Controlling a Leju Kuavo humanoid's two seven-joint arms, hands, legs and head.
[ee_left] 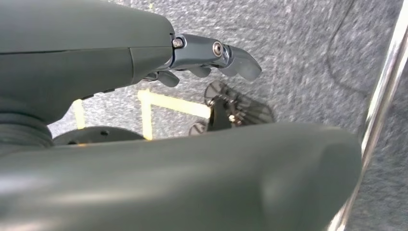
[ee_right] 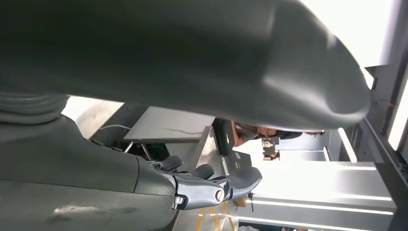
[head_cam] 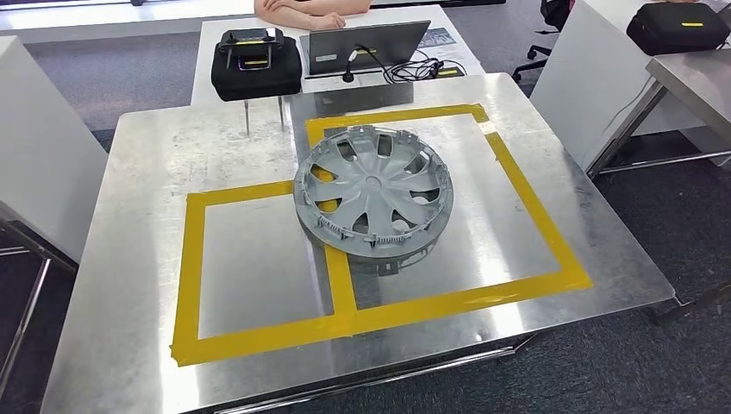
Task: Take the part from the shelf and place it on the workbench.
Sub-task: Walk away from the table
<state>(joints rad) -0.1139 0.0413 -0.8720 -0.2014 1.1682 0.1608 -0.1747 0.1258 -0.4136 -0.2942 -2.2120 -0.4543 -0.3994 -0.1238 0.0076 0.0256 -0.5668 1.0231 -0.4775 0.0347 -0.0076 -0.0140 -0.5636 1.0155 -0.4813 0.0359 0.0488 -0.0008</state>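
The part (head_cam: 373, 190), a grey plastic wheel cover, is seen lying on the workbench (head_cam: 129, 259) in the head view, slightly tilted, its near rim propped up a little and casting a shadow. It sits just right of the table's centre, straddling the yellow tape (head_cam: 194, 267): mostly inside the larger square toward 1 o'clock, with its 8 o'clock edge over the corner shared with the smaller square. Being round, it has no long axis; curved spokes with openings between, a small hub and a toothed clip ring around the rim are visible. It looks light, rigid and wide.

Neither hand is in contact with it. The left hand (ee_left: 211, 60) is seen from its wrist camera over grey carpet, fingers loosely curled, nothing held. The right hand (ee_right: 211, 185) is seen from its wrist camera with fingers slightly bent and apart, nothing held either. Which hand is nearer the part cannot be told, though the part lies a little to the right-arm side of the table's middle.

The placing is judged done, or nearly so, with the part already on the bench and released. Behind the bench at 12 o'clock a black case (head_cam: 256, 62), a laptop (head_cam: 366, 45) and a person's forearms (head_cam: 302, 10) are noted.
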